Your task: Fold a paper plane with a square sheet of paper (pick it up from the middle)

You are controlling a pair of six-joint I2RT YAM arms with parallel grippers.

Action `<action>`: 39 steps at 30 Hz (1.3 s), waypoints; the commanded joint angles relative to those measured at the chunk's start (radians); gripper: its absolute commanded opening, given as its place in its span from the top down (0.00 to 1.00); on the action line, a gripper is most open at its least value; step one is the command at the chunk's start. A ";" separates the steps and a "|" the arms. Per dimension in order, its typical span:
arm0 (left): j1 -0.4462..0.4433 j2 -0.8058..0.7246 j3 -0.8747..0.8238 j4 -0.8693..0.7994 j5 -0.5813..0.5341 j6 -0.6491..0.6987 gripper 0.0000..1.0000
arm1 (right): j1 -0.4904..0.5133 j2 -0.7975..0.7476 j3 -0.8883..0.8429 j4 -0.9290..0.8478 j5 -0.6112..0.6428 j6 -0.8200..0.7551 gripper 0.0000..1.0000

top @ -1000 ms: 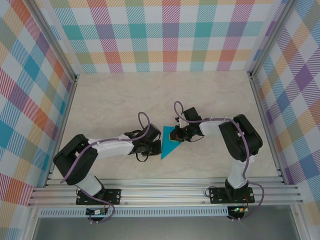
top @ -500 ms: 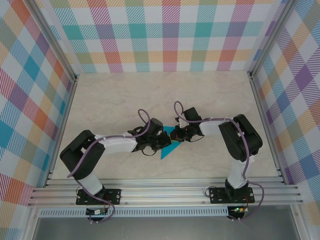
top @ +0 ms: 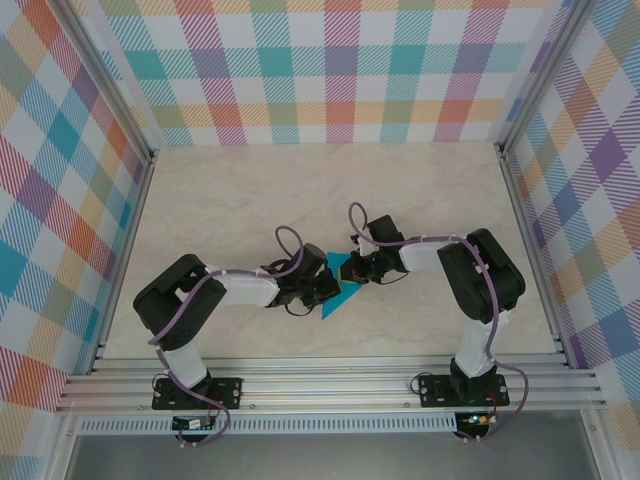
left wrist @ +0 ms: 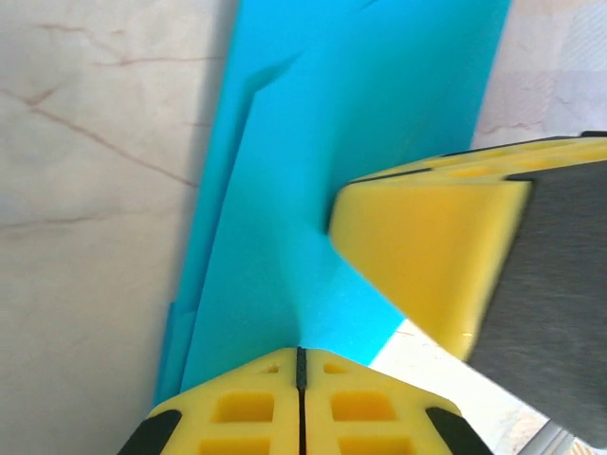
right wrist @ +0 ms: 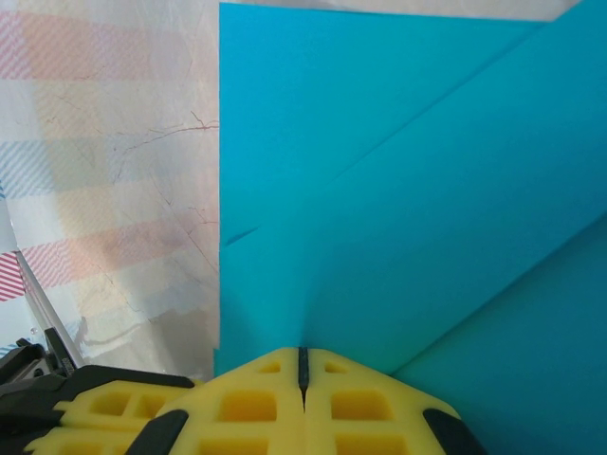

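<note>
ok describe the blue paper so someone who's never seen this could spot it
Start at the pale marble table and go to its near middle, where the two arms' tips meet. The teal-blue paper lies under the tips of the left gripper and right gripper: a folded, pointed wedge, the one solid bright colour on the tabletop.

A pale, marble-veined desk (top: 250,190) is enclosed on its left, far and right sides by pastel plaid walls (top: 340,60); aluminium rails (top: 330,385) line its near edge.

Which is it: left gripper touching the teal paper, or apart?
Touching. The left wrist view shows the left gripper with its jaws shut empty and their tips on the teal paper, which lies beneath them.
</note>
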 commanded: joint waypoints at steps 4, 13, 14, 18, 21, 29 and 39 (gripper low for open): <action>-0.003 0.006 -0.068 -0.025 -0.010 -0.022 0.94 | -0.003 0.064 -0.036 -0.054 0.113 -0.005 0.99; -0.013 -0.058 -0.170 -0.101 0.061 0.024 0.94 | -0.003 0.063 -0.044 -0.061 0.127 -0.008 0.99; -0.016 -0.067 -0.173 -0.118 0.058 0.032 0.94 | -0.003 0.062 -0.044 -0.060 0.129 -0.008 0.99; -0.019 -0.101 -0.166 -0.186 0.044 0.074 0.94 | -0.003 0.061 -0.050 -0.057 0.132 -0.007 0.99; -0.019 -0.130 -0.148 -0.202 0.009 0.081 0.94 | -0.003 0.064 -0.048 -0.056 0.124 -0.005 0.99; -0.020 -0.237 -0.105 -0.129 -0.084 0.016 0.92 | -0.003 0.068 -0.044 -0.063 0.128 -0.011 0.99; -0.028 -0.118 -0.075 0.084 0.072 -0.049 0.90 | -0.003 0.070 -0.044 -0.061 0.126 -0.009 0.99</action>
